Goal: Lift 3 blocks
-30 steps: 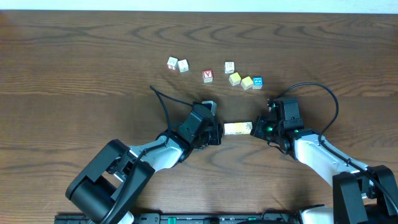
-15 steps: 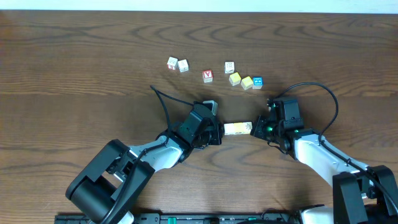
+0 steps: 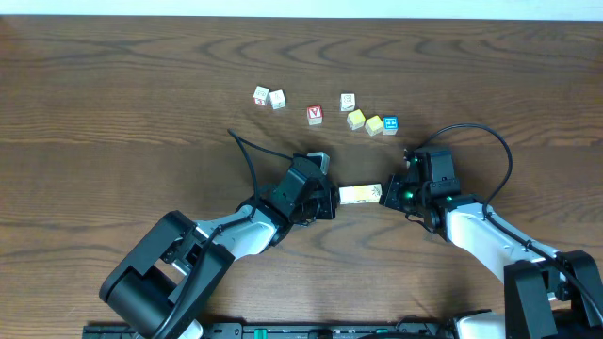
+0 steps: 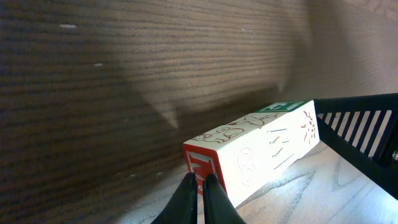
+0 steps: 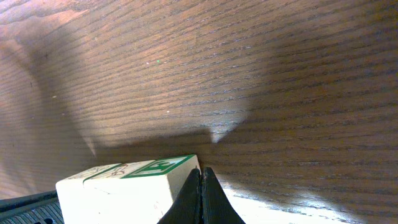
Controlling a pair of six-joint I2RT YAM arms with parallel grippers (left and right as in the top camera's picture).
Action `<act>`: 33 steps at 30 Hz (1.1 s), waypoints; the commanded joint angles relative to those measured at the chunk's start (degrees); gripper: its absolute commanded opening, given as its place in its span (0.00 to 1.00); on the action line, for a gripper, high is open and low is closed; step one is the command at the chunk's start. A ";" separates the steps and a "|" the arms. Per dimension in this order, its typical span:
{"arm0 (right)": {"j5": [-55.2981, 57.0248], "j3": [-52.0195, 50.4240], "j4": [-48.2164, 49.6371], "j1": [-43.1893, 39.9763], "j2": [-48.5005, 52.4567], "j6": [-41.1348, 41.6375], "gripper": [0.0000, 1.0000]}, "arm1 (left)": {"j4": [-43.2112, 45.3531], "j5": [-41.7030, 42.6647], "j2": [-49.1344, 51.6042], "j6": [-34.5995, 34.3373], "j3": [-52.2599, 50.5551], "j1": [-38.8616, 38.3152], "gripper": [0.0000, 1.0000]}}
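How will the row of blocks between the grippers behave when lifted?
The row of blocks is loose cubes, likely to buckle at a seam. The left gripper and right gripper press with narrow tips, so it may pivot or slip.

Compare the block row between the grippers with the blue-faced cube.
The block row is long, cream on top, pinched endwise between left gripper and right gripper; the blue-faced cube is single, touched by no gripper, beside a yellow cube. Both are printed blocks.
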 commanded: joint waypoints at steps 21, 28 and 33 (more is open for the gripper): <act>-4.04 -0.24 -2.38 0.42 -3.80 -1.27 0.01 | -1.27 2.71 -4.90 0.33 1.20 -0.20 0.07; -4.11 -0.26 -2.34 0.42 -3.80 -1.25 0.01 | -2.36 2.69 -4.90 0.55 1.20 -0.20 0.07; -4.79 -0.26 -2.34 0.42 -3.80 -1.05 0.01 | -2.38 2.73 -4.90 0.50 1.20 -0.20 0.07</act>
